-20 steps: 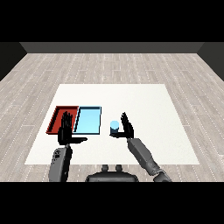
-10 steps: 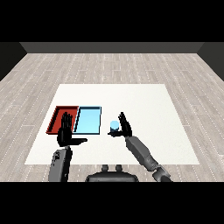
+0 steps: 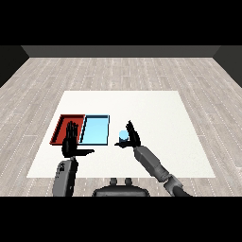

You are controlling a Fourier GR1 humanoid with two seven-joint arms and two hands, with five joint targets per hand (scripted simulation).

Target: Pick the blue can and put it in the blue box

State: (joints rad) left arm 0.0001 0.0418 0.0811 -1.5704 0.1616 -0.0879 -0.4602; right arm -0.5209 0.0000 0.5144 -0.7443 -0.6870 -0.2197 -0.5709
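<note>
Head view, small light-blue can (image 3: 123, 136), upright

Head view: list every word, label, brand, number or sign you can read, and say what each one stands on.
None: no text can be read anywhere in this view.
Blue can: plain, no label visible beside the right hand.
Red tray and light blue tray: plain, no markings.
White table: no print or signs.
Left hand and both forearms: no lettering visible.
</note>
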